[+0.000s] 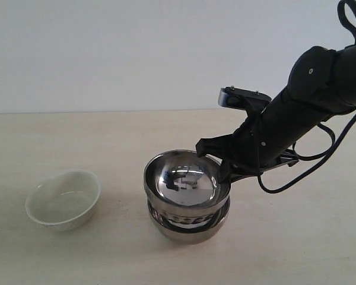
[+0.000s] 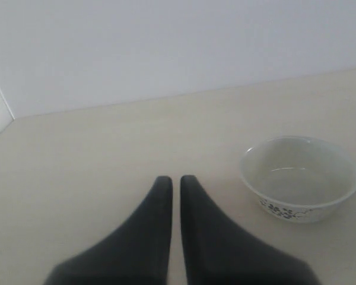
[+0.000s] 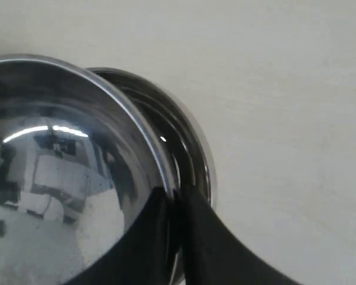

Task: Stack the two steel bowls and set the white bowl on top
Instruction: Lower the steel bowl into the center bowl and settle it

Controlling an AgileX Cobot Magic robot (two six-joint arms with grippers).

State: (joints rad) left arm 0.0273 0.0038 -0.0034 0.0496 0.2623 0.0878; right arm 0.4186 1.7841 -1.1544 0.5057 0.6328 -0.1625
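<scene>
Nearest the exterior camera stands the lower steel bowl [image 1: 188, 228] [image 3: 193, 148], upright on the pale table [image 1: 296, 243], its outside smooth. The upper steel bowl [image 1: 184, 181] [image 3: 59, 172] sits in its mouth, shifted a little toward nine o'clock, so a crescent of the lower rim shows at the three o'clock side. Whether the upper bowl rests with its full weight there I cannot tell. Its mirror inside throws back blurred room shapes; nothing readable.

The right gripper [image 1: 224, 172] [image 3: 175, 199] is clamped on the upper bowl's rim at about three o'clock, one finger inside the wall, one outside, and its black arm climbs away toward two o'clock.

The white bowl [image 1: 63, 199] [image 2: 298, 177] stands upright at nine o'clock of the stack, well apart. A dark floral print runs low on its outside; no lettering can be made out in it.

The left gripper [image 2: 174, 181] hangs over bare table near the white bowl, its fingers drawn together with only a slit between, holding nothing.
</scene>
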